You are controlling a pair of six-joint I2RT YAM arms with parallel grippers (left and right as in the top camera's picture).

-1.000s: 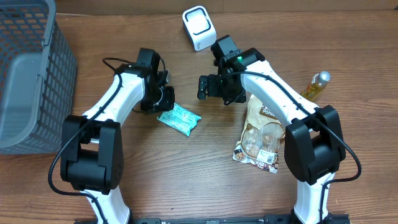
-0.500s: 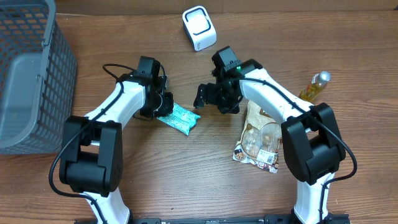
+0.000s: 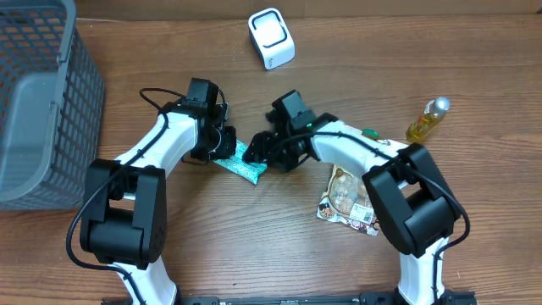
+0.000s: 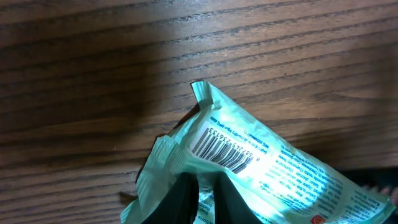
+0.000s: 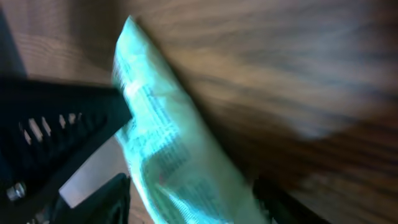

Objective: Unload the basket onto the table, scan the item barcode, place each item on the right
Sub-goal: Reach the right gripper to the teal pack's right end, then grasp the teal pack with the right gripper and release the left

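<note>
At counter (image 3: pixel 279 254) centre, between both claws: green snack packet (image 3: pixel 247 166), long axis ten to four o'clock. Is pinched tight at ten-o'clock end by left claw (image 3: pixel 223 149); is straddled at four-o'clock end by right claw (image 3: pixel 262 154), half-spread, not yet gripping.

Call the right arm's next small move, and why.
Probably close the right fingers on the packet. They straddle its free end with a gap showing, while the left fingers pinch the end by the barcode.

1. I see a crinkled pale green packet (image 3: pixel 247 165) lying near the table's middle.
2. Its black barcode (image 4: pixel 222 149) faces up, near one corner.
3. The white scanner (image 3: pixel 271 38) stands far back, well apart.
</note>
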